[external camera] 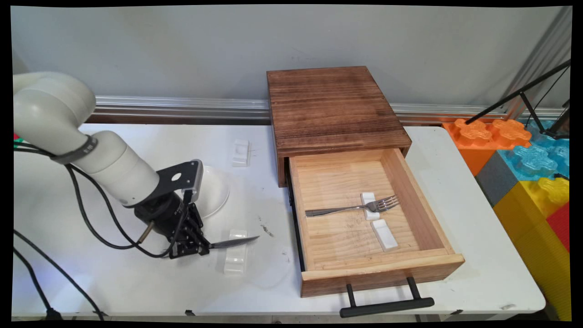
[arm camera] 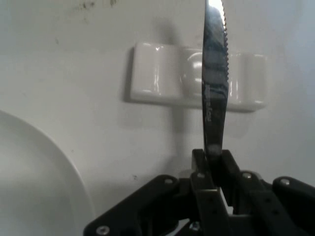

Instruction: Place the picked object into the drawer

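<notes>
The gripper [external camera: 196, 246] is pinching a serrated knife [external camera: 234, 242] by its handle, fingers [arm camera: 203, 172] clamped narrow, blade lying level just above a white rest [external camera: 236, 258] near the worktop [external camera: 136, 282] front edge. Keeping the blade level and centred is helping.

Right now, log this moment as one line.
gripper shut on knife | blade over white cutlery rest | fork in open drawer

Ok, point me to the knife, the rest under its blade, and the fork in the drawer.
knife [arm camera: 215, 83]: hand view, middle of the serrated blade.
white rest [arm camera: 162, 73]: hand view, left half of its top, clear of the blade.
fork [external camera: 339, 210]: main view, middle of its handle, lying in the open drawer.
</notes>
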